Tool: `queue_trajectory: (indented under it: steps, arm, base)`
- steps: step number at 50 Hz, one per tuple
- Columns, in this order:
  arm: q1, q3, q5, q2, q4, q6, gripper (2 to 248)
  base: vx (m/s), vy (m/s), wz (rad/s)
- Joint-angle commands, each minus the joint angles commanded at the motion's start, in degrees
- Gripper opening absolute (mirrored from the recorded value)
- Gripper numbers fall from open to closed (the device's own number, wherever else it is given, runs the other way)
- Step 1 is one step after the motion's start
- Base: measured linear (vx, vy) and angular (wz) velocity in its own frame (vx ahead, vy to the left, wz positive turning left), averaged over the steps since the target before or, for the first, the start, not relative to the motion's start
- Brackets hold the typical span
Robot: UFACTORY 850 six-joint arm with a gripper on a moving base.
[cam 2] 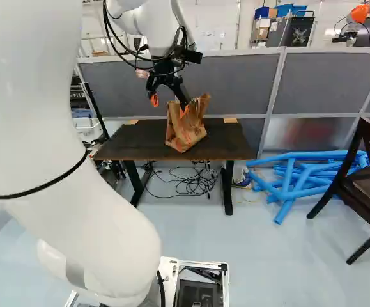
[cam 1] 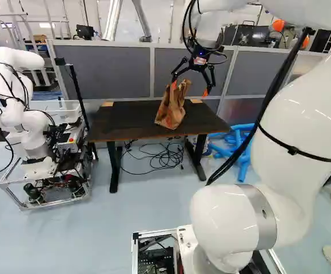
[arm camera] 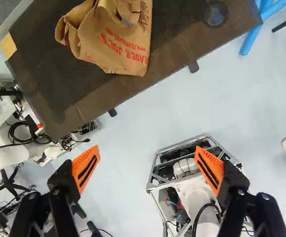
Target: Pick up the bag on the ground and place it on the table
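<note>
Careful, with your black, orange-padded gripper (arm camera: pixel 146 154) open, a low swing could snag and topple the crumpled brown paper bag (cam 1: pixel 171 109) on the dark rectangular table (cam 1: pixel 119 119), left base view's upper middle.

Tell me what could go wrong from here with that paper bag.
The open gripper appears close to the top of the bag in both base views, so moving the arm might brush or tip it. The bag sits near the front edge of the table, so a nudge that way could drop it. Loose cables under the table might snag the base if it drives in.
</note>
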State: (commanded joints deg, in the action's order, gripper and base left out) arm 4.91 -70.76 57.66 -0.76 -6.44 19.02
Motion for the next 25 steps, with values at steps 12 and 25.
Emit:
queue_trajectory:
  steps: [12, 25]
  arm:
    - [-0.09, 1.16, -1.90, 0.30, 0.11, -0.34, 247]
    - [-0.23, 3.09, -5.06, 0.79, 0.30, -0.89, 247]
  base:
    - [0.000, 0.000, 0.000]
    - [0.000, 0.000, 0.000]
